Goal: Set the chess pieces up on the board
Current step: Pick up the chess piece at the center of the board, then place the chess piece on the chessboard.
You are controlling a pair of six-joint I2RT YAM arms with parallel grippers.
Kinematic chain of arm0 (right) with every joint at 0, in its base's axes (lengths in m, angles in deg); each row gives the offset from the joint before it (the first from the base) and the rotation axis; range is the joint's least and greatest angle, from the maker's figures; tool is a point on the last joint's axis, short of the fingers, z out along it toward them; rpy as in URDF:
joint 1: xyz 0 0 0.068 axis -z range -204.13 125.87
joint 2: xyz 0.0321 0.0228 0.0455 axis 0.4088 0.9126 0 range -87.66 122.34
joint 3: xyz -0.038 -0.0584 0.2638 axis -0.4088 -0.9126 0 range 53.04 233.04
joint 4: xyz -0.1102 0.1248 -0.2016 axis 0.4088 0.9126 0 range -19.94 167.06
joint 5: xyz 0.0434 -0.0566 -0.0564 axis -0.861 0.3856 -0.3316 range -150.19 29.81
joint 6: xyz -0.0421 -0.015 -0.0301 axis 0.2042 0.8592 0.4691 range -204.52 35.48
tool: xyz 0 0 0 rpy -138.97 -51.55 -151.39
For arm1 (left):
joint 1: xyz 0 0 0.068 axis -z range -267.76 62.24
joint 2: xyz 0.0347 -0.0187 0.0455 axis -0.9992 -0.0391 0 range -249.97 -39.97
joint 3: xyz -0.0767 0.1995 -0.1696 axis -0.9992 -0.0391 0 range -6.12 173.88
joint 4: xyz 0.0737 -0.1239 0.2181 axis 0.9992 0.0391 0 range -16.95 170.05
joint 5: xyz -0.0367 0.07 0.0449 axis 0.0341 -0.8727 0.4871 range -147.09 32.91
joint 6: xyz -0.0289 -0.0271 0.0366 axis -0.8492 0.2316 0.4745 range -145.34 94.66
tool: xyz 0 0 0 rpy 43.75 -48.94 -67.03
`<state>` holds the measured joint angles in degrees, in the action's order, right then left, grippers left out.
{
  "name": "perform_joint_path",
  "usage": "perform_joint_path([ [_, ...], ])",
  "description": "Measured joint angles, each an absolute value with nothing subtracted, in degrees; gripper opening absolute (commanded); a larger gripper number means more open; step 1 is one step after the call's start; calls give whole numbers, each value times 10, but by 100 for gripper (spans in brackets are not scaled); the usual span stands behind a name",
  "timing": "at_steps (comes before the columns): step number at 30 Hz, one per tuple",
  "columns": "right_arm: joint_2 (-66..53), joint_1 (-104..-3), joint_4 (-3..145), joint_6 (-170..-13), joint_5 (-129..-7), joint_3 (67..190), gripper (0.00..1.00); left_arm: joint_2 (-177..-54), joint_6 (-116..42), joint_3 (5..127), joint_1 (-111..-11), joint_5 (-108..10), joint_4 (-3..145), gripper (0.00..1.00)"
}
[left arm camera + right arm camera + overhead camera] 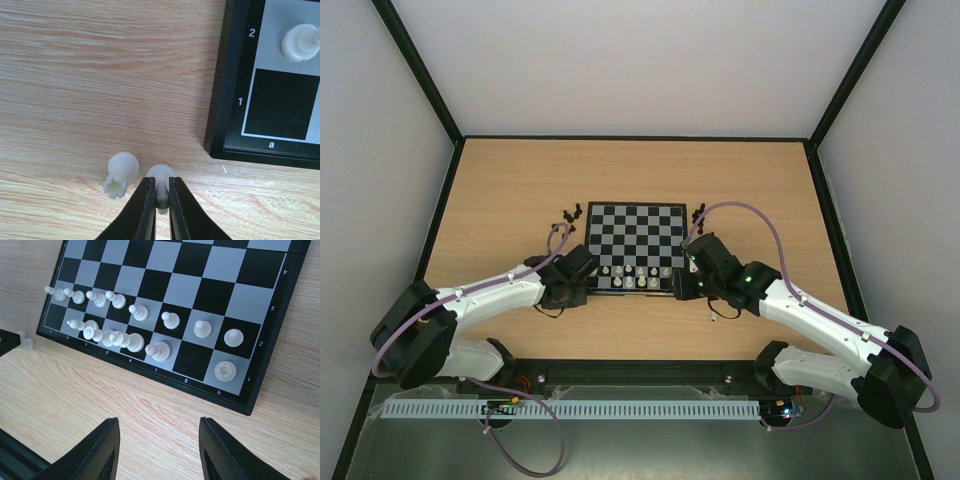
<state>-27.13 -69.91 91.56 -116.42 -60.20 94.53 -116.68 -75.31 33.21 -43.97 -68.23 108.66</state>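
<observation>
Bottom centre of the left wrist view, the left gripper (161,186) is pinched shut on a pale chess piece (161,172) standing on the wooden table (100,75). A pale rook (120,172) sits just to its left, and the chessboard (217,100) has its a1 corner at the right. In the right wrist view, the right gripper (160,450) hangs partly open and empty at the bottom of the frame, over the table near h1. Pale pieces (160,350) line the board's two nearest rows.
</observation>
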Motion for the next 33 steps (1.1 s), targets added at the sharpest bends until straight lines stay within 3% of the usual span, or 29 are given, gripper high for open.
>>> perform_joint_path([
  [17,-271,-699,916,-1164,-602,945,44,-1168,-753,406,-422,-682,1125,8],
  [33,-272,-699,916,-1164,-602,945,44,-1299,-709,507,-416,-685,1126,8],
])
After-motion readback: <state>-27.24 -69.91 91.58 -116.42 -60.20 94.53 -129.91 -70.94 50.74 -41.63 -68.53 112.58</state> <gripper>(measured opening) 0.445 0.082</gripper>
